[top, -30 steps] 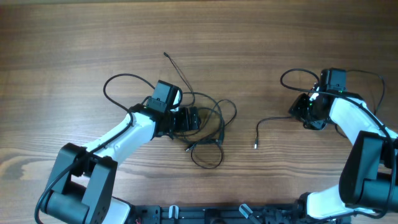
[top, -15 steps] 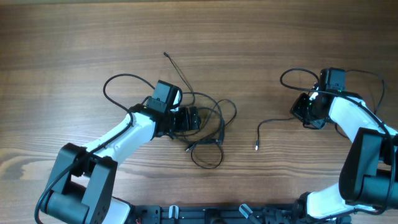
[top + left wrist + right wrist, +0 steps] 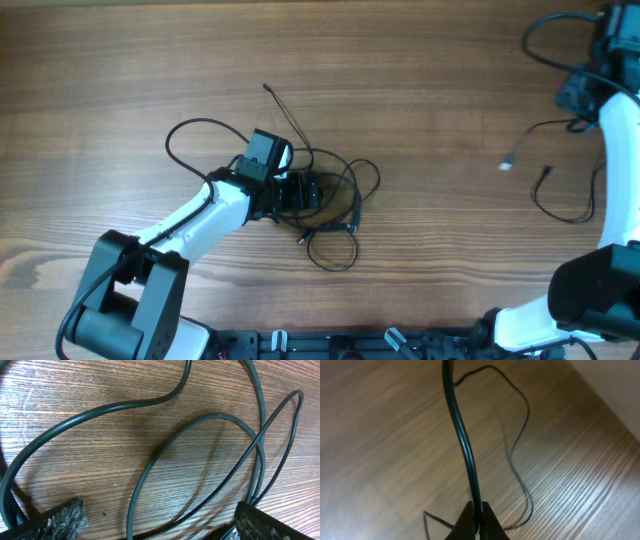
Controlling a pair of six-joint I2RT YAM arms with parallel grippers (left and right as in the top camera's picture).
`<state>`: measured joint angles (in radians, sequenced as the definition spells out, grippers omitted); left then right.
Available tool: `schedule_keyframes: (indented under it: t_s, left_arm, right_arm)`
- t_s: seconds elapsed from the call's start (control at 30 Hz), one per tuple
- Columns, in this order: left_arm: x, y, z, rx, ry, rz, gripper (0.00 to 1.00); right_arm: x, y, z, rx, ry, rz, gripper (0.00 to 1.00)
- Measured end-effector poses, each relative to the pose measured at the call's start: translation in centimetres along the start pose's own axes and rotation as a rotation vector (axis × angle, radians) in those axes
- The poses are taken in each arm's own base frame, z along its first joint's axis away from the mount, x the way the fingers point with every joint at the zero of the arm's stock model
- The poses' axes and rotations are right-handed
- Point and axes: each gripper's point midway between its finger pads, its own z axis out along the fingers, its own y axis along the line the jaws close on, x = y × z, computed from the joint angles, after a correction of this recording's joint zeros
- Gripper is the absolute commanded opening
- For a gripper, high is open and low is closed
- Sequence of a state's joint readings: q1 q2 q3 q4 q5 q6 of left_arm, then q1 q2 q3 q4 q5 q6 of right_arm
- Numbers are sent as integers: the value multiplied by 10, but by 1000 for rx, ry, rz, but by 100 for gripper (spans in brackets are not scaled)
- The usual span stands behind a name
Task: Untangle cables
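Well, the right gripper (image 3: 476, 519) is pinched shut on one cable (image 3: 465, 450), held far right of the tangle (image 3: 338, 205); the left gripper (image 3: 300, 192) sits wide open on that tangle and could pinch two strands together

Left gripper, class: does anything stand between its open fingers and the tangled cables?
Nothing visible does. The left gripper is open, and loops of the cables lie right between and ahead of its fingers on the bare wooden table.
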<state>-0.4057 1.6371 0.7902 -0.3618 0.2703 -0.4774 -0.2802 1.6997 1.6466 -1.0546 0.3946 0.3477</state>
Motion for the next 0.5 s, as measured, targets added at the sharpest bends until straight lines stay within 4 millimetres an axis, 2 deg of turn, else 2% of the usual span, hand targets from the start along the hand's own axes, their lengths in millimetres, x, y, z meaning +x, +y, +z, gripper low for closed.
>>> schedule_keyframes:
  t_s: [0.03, 0.1, 0.2, 0.23, 0.27, 0.3, 0.33, 0.37, 0.5]
  left_arm:
    - [0, 0, 0, 0, 0, 0, 100]
    - [0, 0, 0, 0, 0, 0, 100]
    - [0, 0, 0, 0, 0, 0, 100]
    - [0, 0, 0, 0, 0, 0, 100]
    - [0, 0, 0, 0, 0, 0, 100]
    - [0, 0, 0, 0, 0, 0, 100]
    - [0, 0, 0, 0, 0, 0, 100]
    - [0, 0, 0, 0, 0, 0, 100]
    - [0, 0, 0, 0, 0, 0, 99]
  right_arm:
    - [-5, -10, 4, 10, -8, 41, 4]
    - [-14, -42, 13, 50, -13, 164, 4]
    - [-19, -73, 21, 89, -12, 252, 4]
    - [-18, -83, 24, 104, -8, 275, 19]
    - [-18, -89, 26, 113, -4, 291, 52]
    - [-16, -94, 29, 119, 3, 315, 76]
    - [-16, -94, 31, 106, 5, 327, 84]
    - [-14, -89, 33, 75, 14, 331, 88]
    - [-14, -51, 32, -144, 63, 341, 89]
